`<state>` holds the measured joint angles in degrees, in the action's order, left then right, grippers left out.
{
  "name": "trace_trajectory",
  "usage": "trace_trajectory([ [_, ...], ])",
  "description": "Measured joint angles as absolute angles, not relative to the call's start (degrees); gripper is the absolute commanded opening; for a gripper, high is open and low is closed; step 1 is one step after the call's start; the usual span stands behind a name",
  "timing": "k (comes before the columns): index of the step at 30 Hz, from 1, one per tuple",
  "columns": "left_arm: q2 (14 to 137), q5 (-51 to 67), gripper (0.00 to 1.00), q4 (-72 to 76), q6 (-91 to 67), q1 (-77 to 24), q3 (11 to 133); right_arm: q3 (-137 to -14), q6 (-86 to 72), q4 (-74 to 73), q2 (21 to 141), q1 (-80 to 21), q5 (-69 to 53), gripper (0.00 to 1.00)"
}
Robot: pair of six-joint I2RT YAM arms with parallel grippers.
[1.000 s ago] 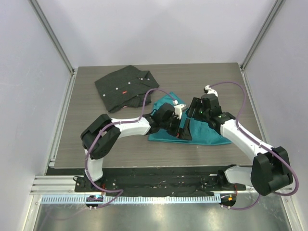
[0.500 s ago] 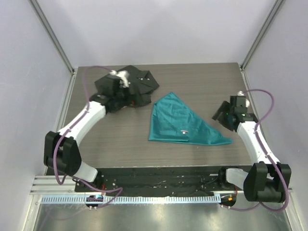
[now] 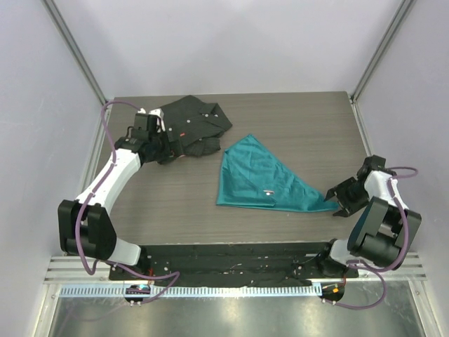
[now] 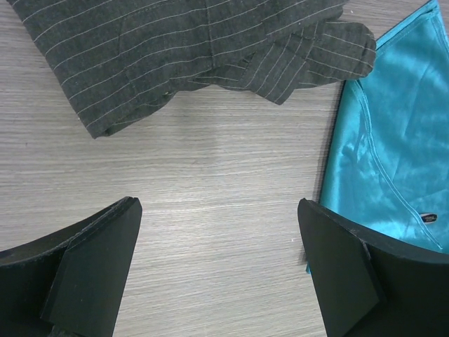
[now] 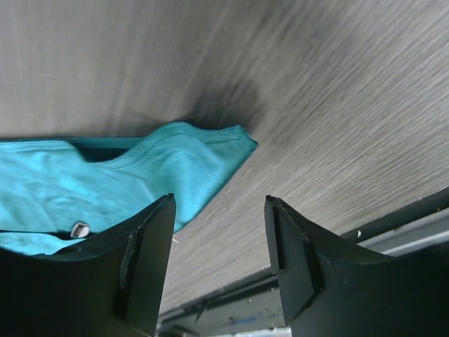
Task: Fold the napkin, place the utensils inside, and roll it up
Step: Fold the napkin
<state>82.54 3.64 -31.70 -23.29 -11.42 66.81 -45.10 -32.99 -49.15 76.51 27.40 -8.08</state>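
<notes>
Napkin [image 3: 265, 177] placement decides your next move. It lies folded into a triangle near the middle of the table [image 3: 309, 116], with its long edge running left to right along the side nearest the arm bases and its third point aimed at the far edge.

The right-hand tip of that long edge ends at your right gripper [image 3: 342, 200], which sits low at the table's right side. In the right wrist view the teal corner reaches into the gap between the two fingers. These jaws stand apart and hold nothing.

Your left gripper [image 3: 160, 146] is well apart from the napkin, up by the black shirt [image 3: 193, 121]. In the left wrist view its jaws are spread as wide as they go over bare wood, and they are empty. The napkin's left edge shows only at the right margin of that view.

So the right arm is plainly the nearer one, and the cloth lies to its left, along the line of the long edge.

A small pale tag [image 3: 269, 191] shows on the napkin, but you cannot see a fork in any view. I judge the fold done, with the placing and rolling not yet begun.
</notes>
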Motion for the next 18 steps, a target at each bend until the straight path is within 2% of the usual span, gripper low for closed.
trace_trajectory([
  [10,82.8,3.6,1.0,-33.3,-22.9,-11.4,66.8,-45.8,-35.8,-49.5,82.7,28.3,-5.4,0.6],
  [18,83.3,4.7,1.0,-33.6,-22.9,-11.4,66.8,-45.8,-36.6,-46.5,85.6,29.0,-4.4,0.53],
])
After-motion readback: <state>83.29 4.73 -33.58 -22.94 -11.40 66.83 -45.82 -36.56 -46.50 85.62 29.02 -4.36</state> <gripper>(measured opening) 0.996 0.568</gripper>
